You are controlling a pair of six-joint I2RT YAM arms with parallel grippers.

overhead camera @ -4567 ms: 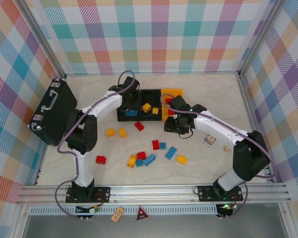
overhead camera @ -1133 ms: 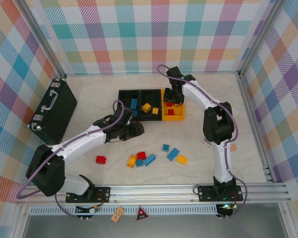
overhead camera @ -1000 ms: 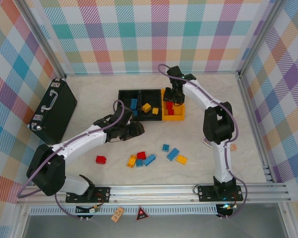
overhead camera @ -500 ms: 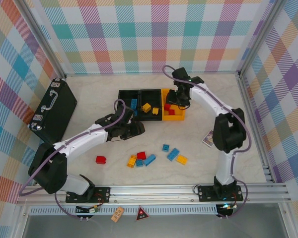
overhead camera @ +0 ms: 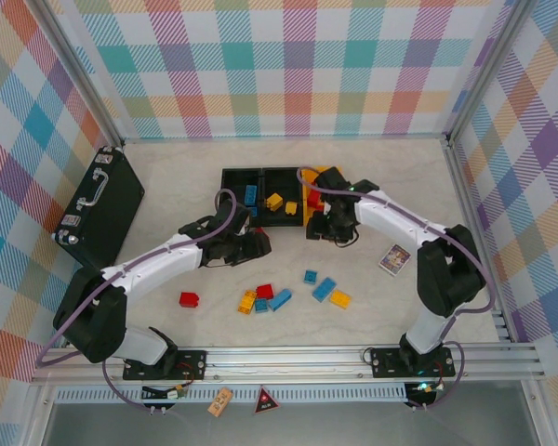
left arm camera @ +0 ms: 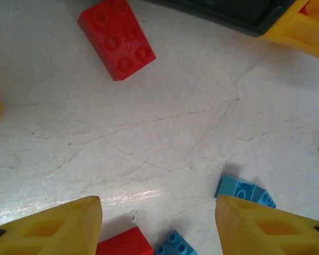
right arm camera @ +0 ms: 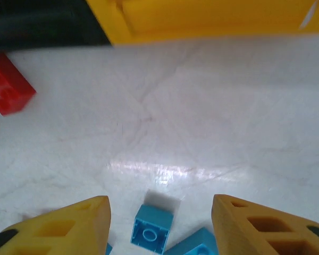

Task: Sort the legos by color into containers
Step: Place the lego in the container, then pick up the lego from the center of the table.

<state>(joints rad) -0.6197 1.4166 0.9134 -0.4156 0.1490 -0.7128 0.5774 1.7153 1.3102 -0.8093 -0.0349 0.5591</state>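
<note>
**Left fingers**: spread apart, gripping nothing, hovering low over the worktop.
- Likely target: a red lego, lying studs up ahead of them and off to their left. It is just short of the middle black bin and apart from it.
- Handling: the brick is lying askew to the fingers. They are needing to travel forward and left, then turn at the wrist, so the pads close on its long flat sides and not its corners.

**Right fingers**: likewise wide and empty.
- Likely target: a small blue lego, sitting behind them on the worktop. A larger blue lego is lying just beside it.
- Handling: a move back toward the worktop's front, then a descent, keeping the neighbour outside the closing fingers.

**Destinations, top view**
- The yellow-orange bin is holding reds, so the red lego is belonging there.
- The left black bin is holding a blue, so the small blue lego is belonging there.
- The middle black bin is holding yellows.

**Remaining**: a loose scatter of legos is waiting near the worktop's front.
</note>
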